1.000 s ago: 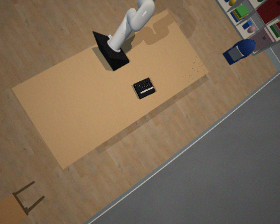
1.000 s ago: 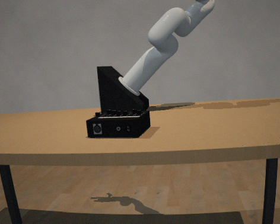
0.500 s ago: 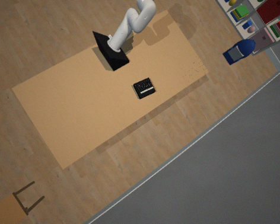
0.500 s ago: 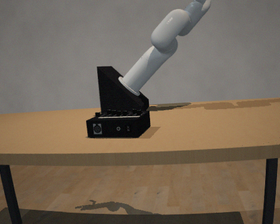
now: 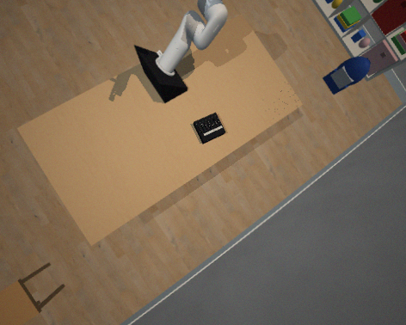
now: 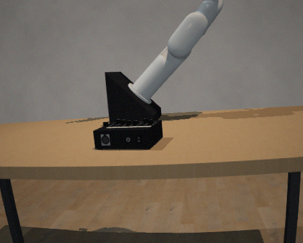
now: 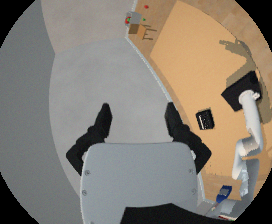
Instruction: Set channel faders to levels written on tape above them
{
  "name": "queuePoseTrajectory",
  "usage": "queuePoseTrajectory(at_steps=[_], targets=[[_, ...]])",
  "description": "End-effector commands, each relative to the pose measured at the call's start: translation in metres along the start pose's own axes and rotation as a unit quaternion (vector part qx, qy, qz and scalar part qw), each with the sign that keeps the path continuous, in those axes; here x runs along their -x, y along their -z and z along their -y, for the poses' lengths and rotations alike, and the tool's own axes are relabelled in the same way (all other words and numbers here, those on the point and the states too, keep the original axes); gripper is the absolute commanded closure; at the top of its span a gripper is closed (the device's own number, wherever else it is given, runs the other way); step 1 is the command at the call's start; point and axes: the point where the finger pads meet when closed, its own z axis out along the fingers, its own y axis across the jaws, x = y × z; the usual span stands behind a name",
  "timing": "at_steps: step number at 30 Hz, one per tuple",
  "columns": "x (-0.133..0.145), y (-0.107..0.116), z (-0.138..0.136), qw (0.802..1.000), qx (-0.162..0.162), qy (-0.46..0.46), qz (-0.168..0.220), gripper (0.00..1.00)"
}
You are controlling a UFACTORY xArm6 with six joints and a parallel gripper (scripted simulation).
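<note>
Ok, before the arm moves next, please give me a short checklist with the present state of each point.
1. Gripper open, nothing between the fingers: ok.
2. Lighting desk standing on its feet on the table: ok.
3. Gripper near the faders: not ok; the wrist view shows it high up, the desk far away.
4. Levels on the tape readable: cannot tell, too small in every view.
5. Fader positions against the scale: cannot tell.

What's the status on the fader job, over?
Gripper open, empty, high above and well clear of the table. Lighting desk upright on its feet, untouched. Nothing between arm and desk.
</note>
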Motion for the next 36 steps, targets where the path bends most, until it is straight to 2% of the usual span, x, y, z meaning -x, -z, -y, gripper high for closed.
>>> queuePoseTrajectory(at_steps=[1,2,3,4,7,8,11,12,13,15,16,19,20,24,25,28,29,31,32,34,35,36], targets=[[0.049,-0.04,-0.005,0.998,0.031,0.04,0.03,0.0],[0.049,-0.04,-0.005,0.998,0.031,0.04,0.03,0.0],[0.08,-0.062,-0.017,0.994,0.062,0.076,0.057,0.0],[0.09,-0.07,-0.019,0.994,0.062,0.076,0.057,0.0],[0.091,-0.071,-0.019,0.994,0.062,0.076,0.057,0.0],[0.132,-0.1,-0.038,0.986,0.094,0.111,0.083,0.0],[0.133,-0.1,-0.038,0.986,0.094,0.111,0.083,0.0],[0.161,-0.118,-0.056,0.976,0.126,0.145,0.107,0.0],[0.172,-0.126,-0.06,0.976,0.126,0.145,0.107,0.0],[0.172,-0.126,-0.061,0.976,0.126,0.145,0.107,0.0],[0.202,-0.143,-0.083,0.963,0.157,0.177,0.13,0.0],[0.21,-0.149,-0.087,0.963,0.157,0.177,0.13,0.0],[0.239,-0.165,-0.112,0.948,0.187,0.208,0.15,0.0],[0.245,-0.168,-0.116,0.948,0.187,0.208,0.15,0.0],[0.276,-0.184,-0.147,0.932,0.216,0.236,0.169,0.0],[0.276,-0.184,-0.147,0.932,0.216,0.236,0.169,0.0],[0.302,-0.197,-0.177,0.915,0.244,0.263,0.185,0.0],[0.304,-0.198,-0.179,0.915,0.244,0.263,0.185,0.0],[0.322,-0.205,-0.205,0.897,0.27,0.287,0.2,0.0],[0.328,-0.208,-0.211,0.897,0.27,0.287,0.2,0.0],[0.345,-0.215,-0.239,0.879,0.295,0.309,0.213,0.0],[0.348,-0.216,-0.242,0.879,0.295,0.309,0.213,0.0]])
